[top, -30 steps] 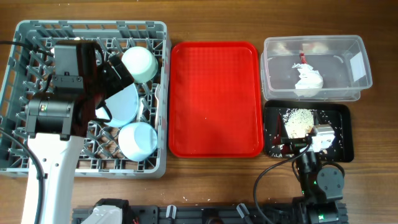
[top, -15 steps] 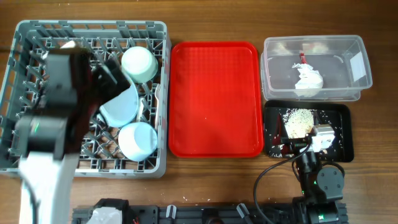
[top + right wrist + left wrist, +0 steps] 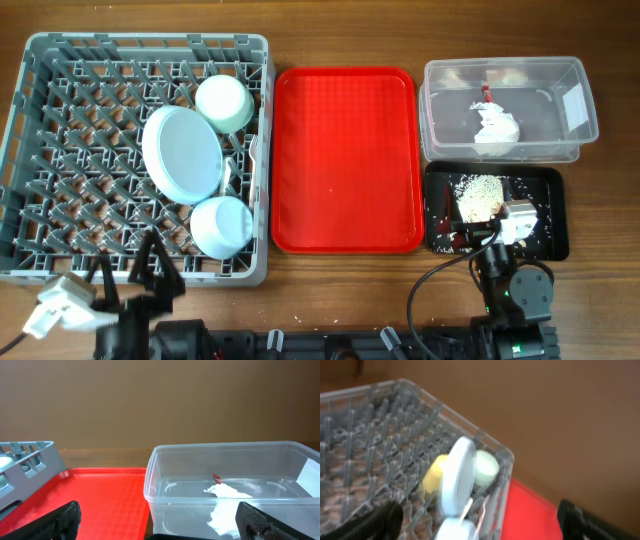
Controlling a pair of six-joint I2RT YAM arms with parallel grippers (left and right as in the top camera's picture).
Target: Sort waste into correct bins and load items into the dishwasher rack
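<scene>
Left claw point(image 3: 477, 512) is hanging off the near edge of the rack point(image 3: 150, 42). Its fingers are spread wide, gripping nothing and touching nothing. Right claw point(image 3: 157, 510) is facing the tub point(image 3: 520, 64), also spread wide and carrying nothing.

Key relation: the rack is lying straight ahead of the left claw, on the left side of the surface point(image 3: 340, 285). So the left arm is sitting nearer the rack and the right arm nearer the bins.

- Plate point(image 3: 182, 155) is standing on edge among the pegs, leaning. Its long axis is running away from the left claw, so the wrist view is catching it almost edge-on.
- Green bowl point(image 3: 224, 102) is sitting just beyond the plate, by the rack's right wall.
- Blue bowl point(image 3: 221, 226) is sitting just on the plate's near side.
- Cup point(image 3: 434, 476) is tucking in on the plate's left in the wrist view.
- A thin white utensil point(image 3: 468, 508) is poking up by the plate's near edge. Cannot tell fork or spoon.

Napkin point(image 3: 495, 128) and wrapper point(image 3: 487, 96) are lying inside the tub. Scraps point(image 3: 479, 196) are piling in the black tray point(image 3: 555, 215), just this side of the tub. Red tray point(image 3: 345, 160) is lying between the rack and the bins.

Judging from this, the sorting and loading are looking done, and no loose task thing is showing on the surface. Any further rack fix would be falling to the left arm, coming at the plate's rim from above.
</scene>
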